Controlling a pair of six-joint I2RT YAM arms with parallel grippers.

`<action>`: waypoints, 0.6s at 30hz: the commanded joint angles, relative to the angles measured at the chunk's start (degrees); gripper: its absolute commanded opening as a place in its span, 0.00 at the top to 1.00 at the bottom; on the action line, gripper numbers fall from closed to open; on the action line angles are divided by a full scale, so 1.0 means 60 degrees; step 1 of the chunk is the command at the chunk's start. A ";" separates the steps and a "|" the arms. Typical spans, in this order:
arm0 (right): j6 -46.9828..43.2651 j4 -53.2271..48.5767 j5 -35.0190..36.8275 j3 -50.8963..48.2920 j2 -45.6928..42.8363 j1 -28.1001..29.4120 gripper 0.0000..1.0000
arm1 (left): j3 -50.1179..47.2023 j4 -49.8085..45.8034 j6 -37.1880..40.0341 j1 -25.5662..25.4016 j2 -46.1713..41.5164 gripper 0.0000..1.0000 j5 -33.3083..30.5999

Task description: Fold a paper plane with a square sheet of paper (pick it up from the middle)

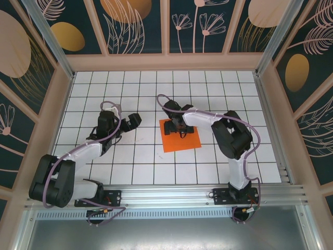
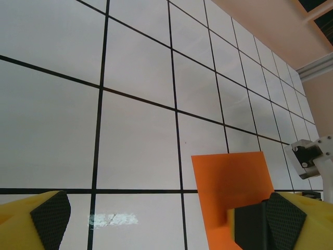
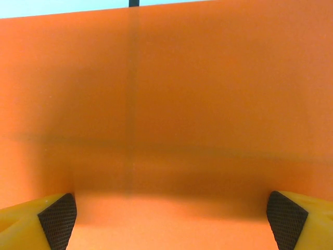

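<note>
The square sheet of paper is bright orange and lies flat on the white grid table, just right of centre. My right gripper hovers low over the sheet's far half, pointing down. In the right wrist view its yellow fingers stand wide open on either side of the sheet, with nothing between them. My left gripper is about two tiles left of the sheet and open. In the left wrist view its gap holds nothing, and the sheet lies beyond its right finger. The paper plane is out of view.
Wooden walls and aluminium posts enclose the grid table. A metal rail runs along the near edge with both arm bases on it. Part of the right arm shows at the right of the left wrist view.
</note>
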 commanded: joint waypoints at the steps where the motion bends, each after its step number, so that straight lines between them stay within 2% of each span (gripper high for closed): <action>1: -0.0204 -0.0391 -0.0063 -0.0021 0.0617 0.0134 0.04 | 0.0185 0.0350 0.0143 -0.0038 0.0122 0.02 0.0268; 14: -0.0216 -0.0433 0.0168 -0.0093 0.0582 0.0149 0.15 | 0.0331 0.0281 0.0047 -0.0038 0.0209 0.01 0.0415; 18: -0.0292 -0.0384 -0.0035 0.0054 0.0225 0.0156 0.25 | 0.0342 0.0218 0.0037 -0.0032 0.0180 0.02 0.0412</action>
